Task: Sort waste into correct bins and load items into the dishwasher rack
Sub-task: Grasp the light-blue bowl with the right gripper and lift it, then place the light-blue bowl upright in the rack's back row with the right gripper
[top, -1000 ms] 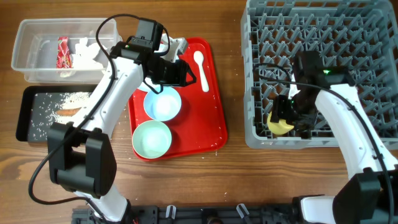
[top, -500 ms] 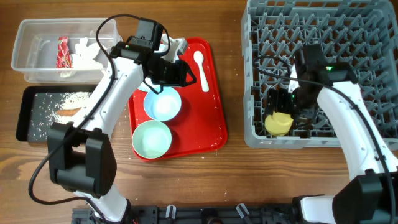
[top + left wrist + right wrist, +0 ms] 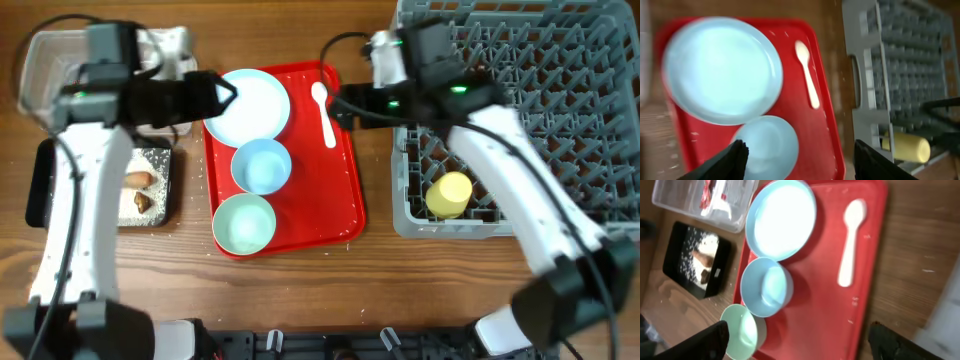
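The right claw (image 3: pixel 338 104) had left the rack (image 3: pixel 404 150) and come beside the white spoon (image 3: pixel 324 112) on the red tray (image 3: pixel 345 200), likely to grab it next. The left claw (image 3: pixel 228 96) had swung back to the plate's (image 3: pixel 250 105) edge. Both claws were wide apart, holding nothing. The yellow cup (image 3: pixel 449 194) stood upside down in the rack's near corner.

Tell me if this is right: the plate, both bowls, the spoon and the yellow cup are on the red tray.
No. The overhead view shows the yellow cup in the dishwasher rack; the plate, blue bowl, green bowl and spoon are on the red tray.
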